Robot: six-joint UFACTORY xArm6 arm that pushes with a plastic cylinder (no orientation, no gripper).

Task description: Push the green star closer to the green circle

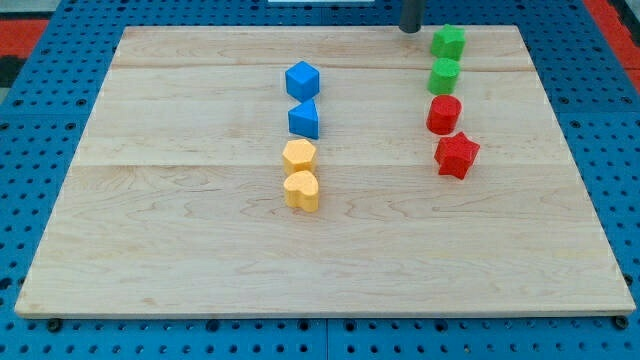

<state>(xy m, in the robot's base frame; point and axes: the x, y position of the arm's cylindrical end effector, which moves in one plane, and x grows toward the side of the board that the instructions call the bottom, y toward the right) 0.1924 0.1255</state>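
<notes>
Here my tip (pixel 410 30) rests at the view's top, just left of the green star (pixel 448 42), which sits directly above the green circle (pixel 444 75), nearly touching.

We have one view only, looking down obliquely across the whole pale wooden board (pixel 200 260) from beyond its bottom edge.

Board (pixel 200 250): left column, cube (pixel 301 79), triangle (pixel 305 119), hexagon (pixel 299 155), heart (pixel 301 190); right column, star (pixel 448 42), circle (pixel 444 75), cylinder (pixel 443 114), second star (pixel 457 155); my tip (pixel 410 29) left of top star.
</notes>
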